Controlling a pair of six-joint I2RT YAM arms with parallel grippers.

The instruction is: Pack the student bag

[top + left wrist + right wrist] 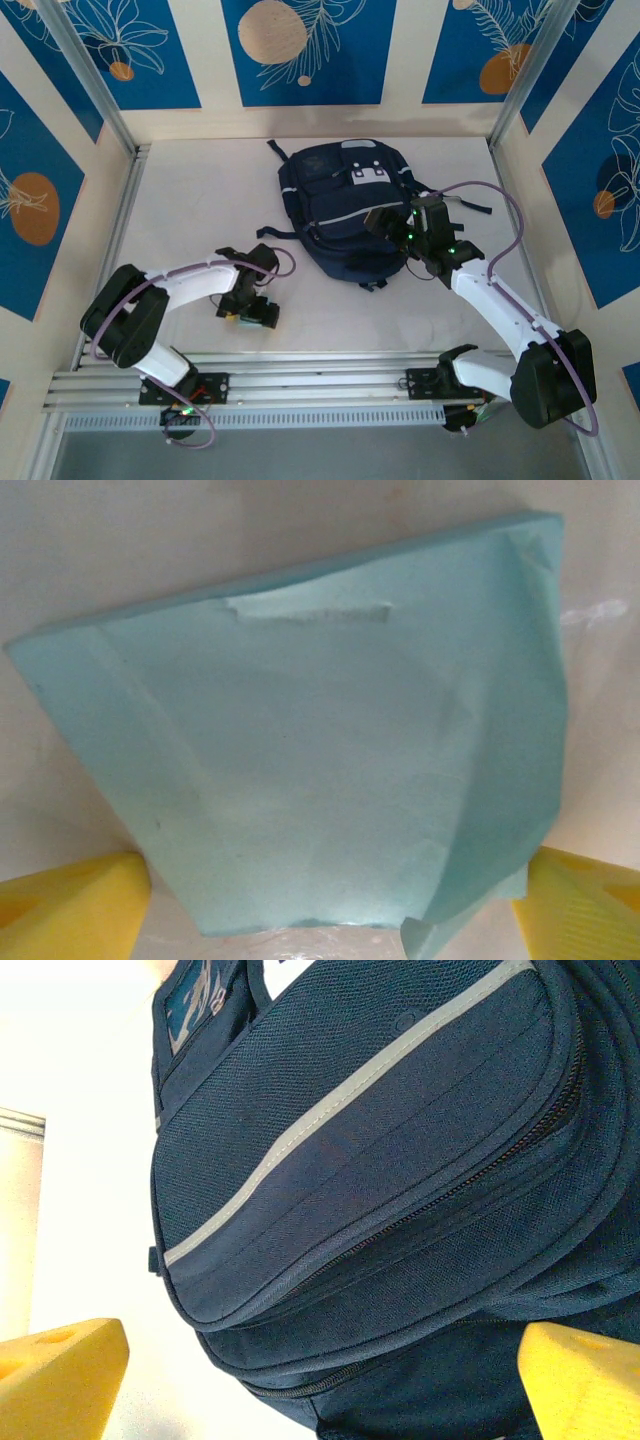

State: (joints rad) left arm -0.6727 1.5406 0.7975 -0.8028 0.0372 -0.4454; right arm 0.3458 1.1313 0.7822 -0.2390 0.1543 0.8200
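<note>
The student bag [343, 205] is a dark navy backpack with pale grey stripes, lying flat at the middle back of the table. My right gripper [402, 230] hovers over its right side. In the right wrist view it is open [320, 1390], one yellow fingertip [60, 1375] on each side of the bag's [380, 1160] zipped front pockets. My left gripper [256, 312] is down on the table to the bag's near left. It stands open [330, 910] around a flat packet wrapped in pale teal paper [320, 750], with yellow fingertips [70, 905] close beside the packet's two edges.
The white table [180, 200] is fenced by an aluminium rail [110, 240] on the left and a slotted rail [300, 385] along the near edge. Blue patterned panels stand behind and on both sides. A bag strap [470, 205] trails to the right.
</note>
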